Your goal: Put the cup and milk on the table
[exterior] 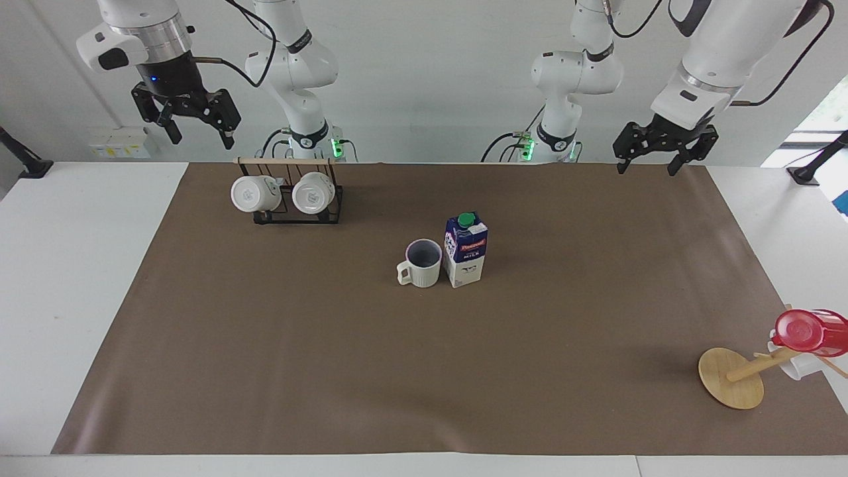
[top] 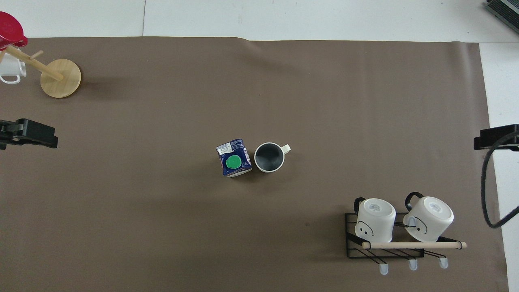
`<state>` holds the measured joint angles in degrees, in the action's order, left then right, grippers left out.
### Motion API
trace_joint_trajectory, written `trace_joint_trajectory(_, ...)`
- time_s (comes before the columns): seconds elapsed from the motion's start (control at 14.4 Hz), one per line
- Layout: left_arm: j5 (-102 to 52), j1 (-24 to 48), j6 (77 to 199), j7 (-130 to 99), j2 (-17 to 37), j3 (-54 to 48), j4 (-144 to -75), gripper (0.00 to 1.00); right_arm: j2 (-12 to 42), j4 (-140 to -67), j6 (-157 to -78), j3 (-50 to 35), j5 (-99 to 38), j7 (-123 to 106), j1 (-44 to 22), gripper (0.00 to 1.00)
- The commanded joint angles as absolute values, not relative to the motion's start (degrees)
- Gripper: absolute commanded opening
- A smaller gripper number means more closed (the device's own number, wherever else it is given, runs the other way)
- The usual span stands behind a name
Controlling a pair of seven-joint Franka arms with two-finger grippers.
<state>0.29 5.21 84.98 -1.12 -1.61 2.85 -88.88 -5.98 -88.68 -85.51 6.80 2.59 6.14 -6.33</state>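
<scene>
The table (exterior: 79,298) is covered by a large brown sheet (exterior: 331,371). The black mug rack (exterior: 291,207) with two white mugs (exterior: 250,194) is seen near the right arm's base. The wooden mug tree (exterior: 732,379) with a red cup (exterior: 808,331) is placed at the left arm's end. The milk (exterior: 466,250) is standing upright in the middle of the sheet, and the cup (exterior: 421,264) is just beside it, toward the right arm's end. The left gripper (exterior: 656,162) is raised over the left arm's end of the sheet, its fingers spread wide and empty. The right gripper (exterior: 197,132) is held high with fingers also wide and empty.
</scene>
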Motion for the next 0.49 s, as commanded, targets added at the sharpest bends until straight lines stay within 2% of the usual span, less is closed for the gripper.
trace_joint_trajectory(0.0,0.62,3.78,84.55,-0.88,-2.11,2.11,-88.86,1.00,-5.45,-87.71,-84.46,6.68,1.85,4.75,-5.71,1.00)
trace_joint_trajectory(0.42,0.53,4.66,84.38,-0.79,-2.11,0.19,-88.86,1.00,-5.45,-87.71,-84.46,6.68,1.76,4.75,-5.71,1.00)
